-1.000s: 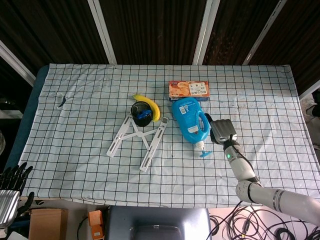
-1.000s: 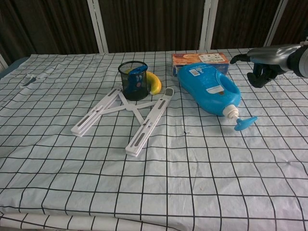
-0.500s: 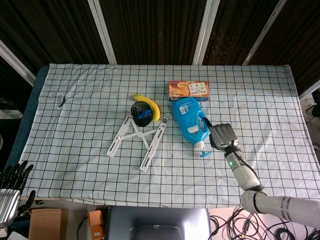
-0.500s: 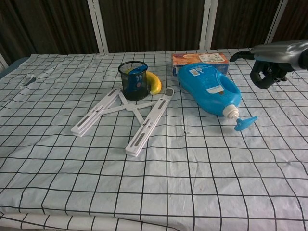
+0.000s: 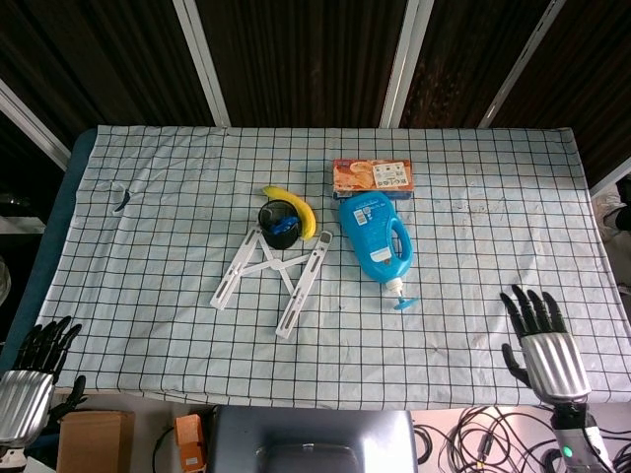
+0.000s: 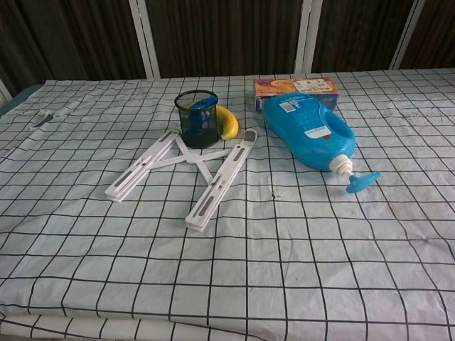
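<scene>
Right hand (image 5: 544, 340) has pulled back from beside the bottle's pump to the near right edge of the table since the earlier frames; bottle unmoved. It is released now: fingers spread, holding nothing, well apart from everything, seen in head view only.

Blue plastic detergent bottle with white neck and blue pump head (image 5: 377, 239) (image 6: 308, 131) lies on its side on the white black-grid tablecloth (image 5: 158, 296) (image 6: 298, 270), right of centre. Long axis runs far-to-near, slightly tilted to the right: base toward the far edge, pump head toward the near edge. Label faces up, handle on the right side.

Orange-and-white cardboard box (image 5: 372, 176) (image 6: 296, 88) lies flat just behind the bottle base, long side across the table; touching or a thin gap, cannot tell.

Yellow banana (image 5: 296, 208) (image 6: 228, 122) sits left of the bottle, against a black mesh cup with something blue inside (image 5: 279, 219) (image 6: 197, 118). Cup stands upright at the far end of a white folding X-frame stand (image 5: 269, 274) (image 6: 186, 172), which lies flat and splays toward the near edge.

Small dark item (image 5: 119, 200) lies near the far left edge; too small to identify.

Left hand (image 5: 34, 386) sits at the near left corner, off the cloth; fingers spread, empty.
</scene>
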### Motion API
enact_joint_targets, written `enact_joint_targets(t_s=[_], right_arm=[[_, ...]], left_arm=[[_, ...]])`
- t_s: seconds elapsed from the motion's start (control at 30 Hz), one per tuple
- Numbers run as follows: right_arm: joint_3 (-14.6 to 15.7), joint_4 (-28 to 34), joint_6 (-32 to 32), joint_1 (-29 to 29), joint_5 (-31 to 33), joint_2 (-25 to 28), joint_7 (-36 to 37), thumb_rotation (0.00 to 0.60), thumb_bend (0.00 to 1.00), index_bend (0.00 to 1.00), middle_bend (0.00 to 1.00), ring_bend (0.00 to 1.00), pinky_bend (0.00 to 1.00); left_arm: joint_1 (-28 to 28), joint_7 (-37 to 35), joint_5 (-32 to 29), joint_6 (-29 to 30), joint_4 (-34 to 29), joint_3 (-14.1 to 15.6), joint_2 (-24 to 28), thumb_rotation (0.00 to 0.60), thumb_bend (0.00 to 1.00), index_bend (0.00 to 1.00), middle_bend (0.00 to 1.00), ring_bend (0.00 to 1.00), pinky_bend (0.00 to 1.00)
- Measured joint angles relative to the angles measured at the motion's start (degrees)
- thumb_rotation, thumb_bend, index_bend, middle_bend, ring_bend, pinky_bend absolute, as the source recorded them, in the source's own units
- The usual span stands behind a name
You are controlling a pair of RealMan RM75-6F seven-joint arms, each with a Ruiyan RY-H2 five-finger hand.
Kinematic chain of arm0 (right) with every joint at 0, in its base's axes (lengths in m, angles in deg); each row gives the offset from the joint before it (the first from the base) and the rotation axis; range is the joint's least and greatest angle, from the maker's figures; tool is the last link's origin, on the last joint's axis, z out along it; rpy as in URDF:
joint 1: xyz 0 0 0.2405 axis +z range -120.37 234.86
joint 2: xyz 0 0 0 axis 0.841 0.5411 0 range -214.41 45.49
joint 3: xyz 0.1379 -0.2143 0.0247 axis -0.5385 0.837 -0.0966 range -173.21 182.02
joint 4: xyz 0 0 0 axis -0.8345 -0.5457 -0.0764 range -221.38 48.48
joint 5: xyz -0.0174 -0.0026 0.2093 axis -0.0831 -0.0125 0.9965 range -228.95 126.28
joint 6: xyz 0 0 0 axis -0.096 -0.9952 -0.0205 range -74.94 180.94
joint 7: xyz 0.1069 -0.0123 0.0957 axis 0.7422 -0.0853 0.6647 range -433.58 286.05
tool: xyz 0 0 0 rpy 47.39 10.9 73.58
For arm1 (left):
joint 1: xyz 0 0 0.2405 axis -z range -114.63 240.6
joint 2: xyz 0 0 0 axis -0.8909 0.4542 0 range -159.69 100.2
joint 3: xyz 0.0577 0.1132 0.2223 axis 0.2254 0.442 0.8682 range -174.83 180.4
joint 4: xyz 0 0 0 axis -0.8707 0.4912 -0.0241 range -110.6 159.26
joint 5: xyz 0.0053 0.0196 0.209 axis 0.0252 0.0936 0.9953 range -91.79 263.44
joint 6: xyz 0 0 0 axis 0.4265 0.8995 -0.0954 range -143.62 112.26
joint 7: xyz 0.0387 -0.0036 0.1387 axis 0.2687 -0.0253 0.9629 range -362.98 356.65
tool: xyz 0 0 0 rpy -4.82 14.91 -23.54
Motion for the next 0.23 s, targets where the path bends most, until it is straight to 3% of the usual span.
enact_joint_targets(t_s=[0.13,0.23], right_arm=[[1.1,-8.1,-3.9,-4.6,-4.3,-2.3,4.7,0.6,0.39,0.0,0.0,0.0,0.0],[1.0,-9.3,-4.1,-6.3,-6.0,-3.0,6.7,0.6,0.39,0.0,0.0,0.0,0.0]], left_arm=[[0.4,0.6,-1.5,-3.4,-1.2,0.3,0.3,0.6,0.45,0.0,0.0,0.0,0.02],[0.5,1.1,-0.9,-3.3,-1.5,0.4,0.5,0.6,0.44,0.0,0.0,0.0,0.02]])
